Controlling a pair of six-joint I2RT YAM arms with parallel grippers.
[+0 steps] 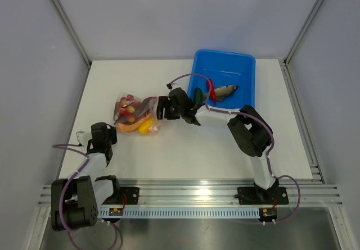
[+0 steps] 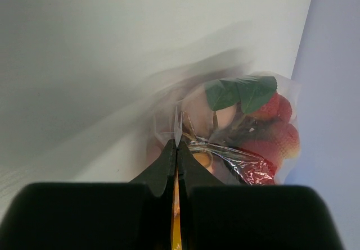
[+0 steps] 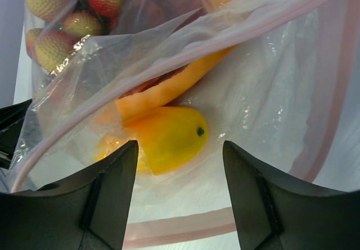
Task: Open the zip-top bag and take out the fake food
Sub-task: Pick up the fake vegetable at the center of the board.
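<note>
Film, thin and slippery: the clear crinkly zip-top bag (image 1: 135,115) with a pink zipper strip lies left of the middle of the white table (image 1: 225,149). My left claw (image 2: 176,143) is clamped on its edge. My right claw (image 1: 162,108), spread and empty, faces the light, smooth yellow mango-shaped toy (image 3: 171,137) inside; I'd grip its middle.

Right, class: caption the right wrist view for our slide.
Open jaws frame a yellow toy fruit inside the open zip-top bag.

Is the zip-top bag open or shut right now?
Open. The zip-top bag's two pink zipper strips stand apart, yellow fruit showing between them.
</note>
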